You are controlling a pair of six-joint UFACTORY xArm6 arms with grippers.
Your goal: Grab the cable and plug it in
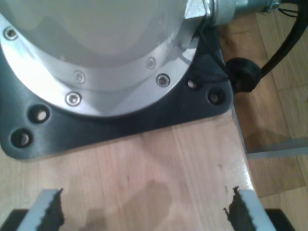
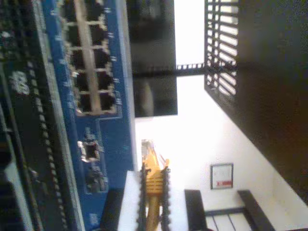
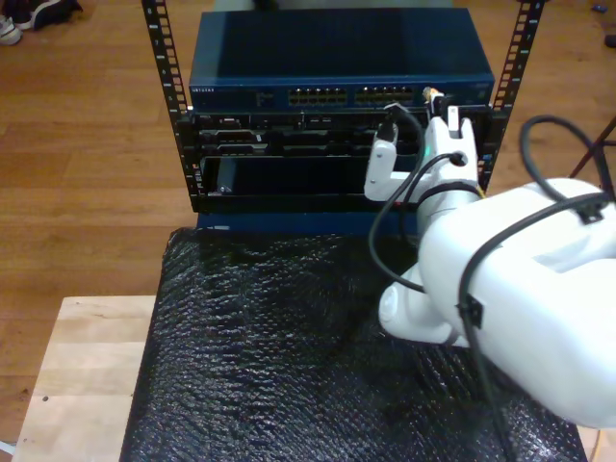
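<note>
The cable's yellow plug (image 2: 153,179) is pinched between the two dark toothed fingers of my second gripper (image 2: 154,168), and its clear tip (image 2: 147,147) pokes out toward the blue network switch (image 2: 113,96). The tip is beside the switch's face, just off the block of ports (image 2: 89,62), and is not in any port. In the exterior view my second gripper (image 3: 438,104) is at the right end of the switch (image 3: 337,72), with a speck of the yellow plug (image 3: 433,94) above it. My first gripper (image 1: 144,214) stands open over bare wood, holding nothing.
The switch sits in a black rack (image 3: 173,115) above darker units. Black bubble wrap (image 3: 269,356) covers the table before it. A black arm cable (image 3: 385,241) loops by the white arm (image 3: 520,289). My first gripper faces an arm's round metal base (image 1: 96,62) on a wooden table (image 1: 168,163).
</note>
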